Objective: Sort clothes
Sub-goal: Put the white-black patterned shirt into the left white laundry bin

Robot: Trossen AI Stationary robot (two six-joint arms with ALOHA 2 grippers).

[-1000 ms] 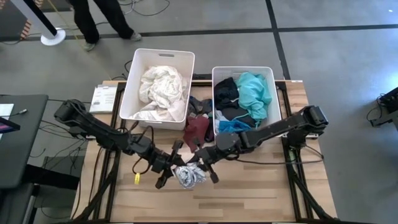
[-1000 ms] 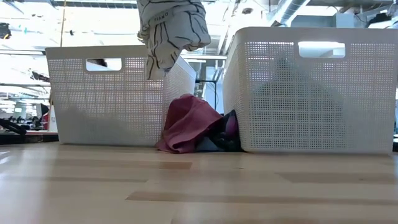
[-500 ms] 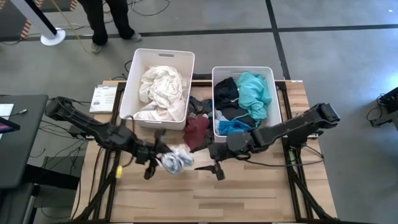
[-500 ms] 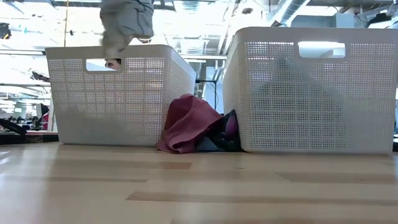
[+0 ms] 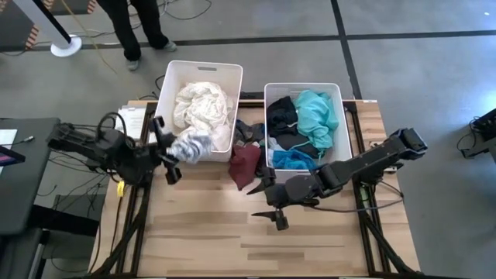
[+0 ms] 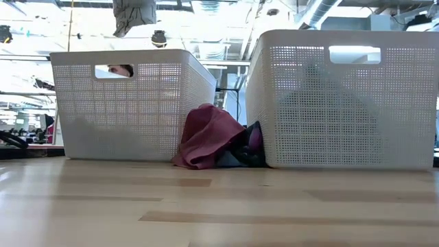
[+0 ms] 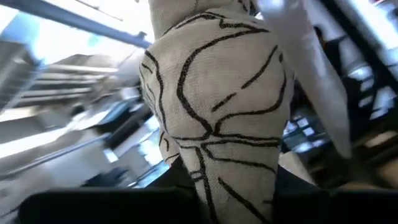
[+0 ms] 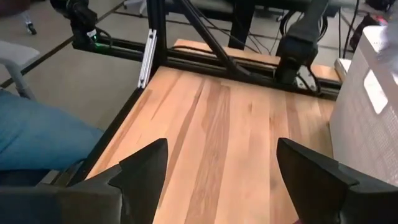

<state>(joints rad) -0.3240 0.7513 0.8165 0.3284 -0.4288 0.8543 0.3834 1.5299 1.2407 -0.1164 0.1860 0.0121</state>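
Note:
My left gripper is shut on a white garment with black lines, raised at the near left corner of the left white bin. In the low view this garment hangs above that bin's rim. The bin holds white clothes. The right bin holds teal, black and blue clothes. A maroon garment lies on the table between the bins, against their walls. My right gripper is open over the table's middle with nothing between its fingers. My left gripper holds the patterned garment bunched between its two fingers, at the garment's lower end. The fingers come from the table's left side. The garment is lifted clear of the table and bulges out past the fingertips toward the left bin.
A white booklet lies at the table's far left corner. A person's legs stand on the floor beyond the bins. Bare wood spreads across the near half of the table, ahead of my right gripper.
My left gripper has carried the patterned garment up and toward the table's left and far edges, from the table's middle to the left bin's near corner, turning as it went. My right gripper has opened, let go of the garment and drawn back toward the right.

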